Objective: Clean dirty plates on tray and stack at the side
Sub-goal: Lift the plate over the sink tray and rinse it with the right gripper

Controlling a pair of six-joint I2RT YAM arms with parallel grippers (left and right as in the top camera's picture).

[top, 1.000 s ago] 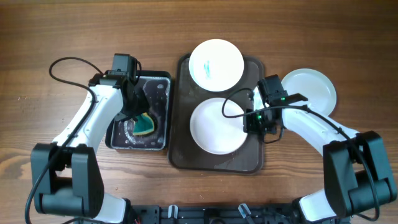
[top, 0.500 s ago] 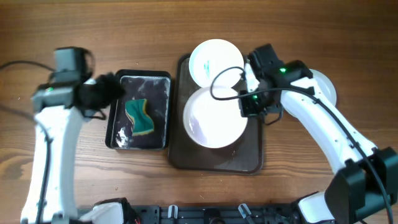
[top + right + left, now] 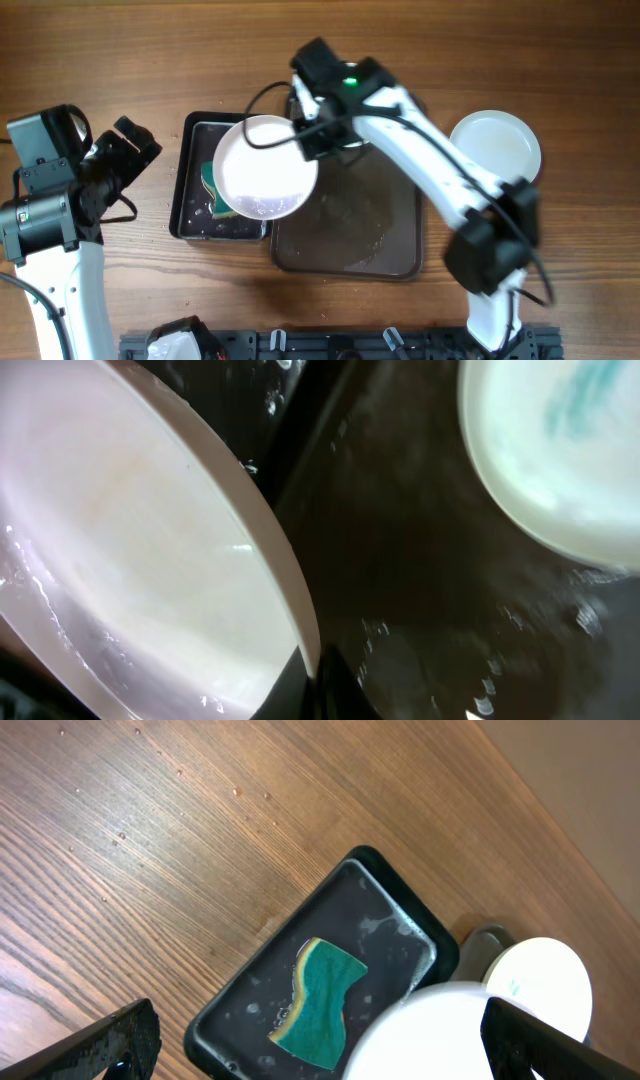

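Plates: the right gripper [image 3: 310, 140] has its jaws pinched on the rim of the wet plate [image 3: 262, 168], which hangs over the black tray [image 3: 188, 215] and part of the teal sponge [image 3: 320, 1000]. The left gripper [image 3: 126, 148] is spread wide and holds nothing, just left of that tray. The smeared plate [image 3: 540, 982] lies on the brown tray [image 3: 350, 235]. The clean plate [image 3: 495, 148] rests on the table [image 3: 100, 40] beside it.

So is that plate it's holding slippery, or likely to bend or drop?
Probably slippery: the plate shows water beads and a wet sheen. It looks stiff, with no sag though the right jaws pinch only its rim. Likely fairly light too, since that one edge grip carries it.
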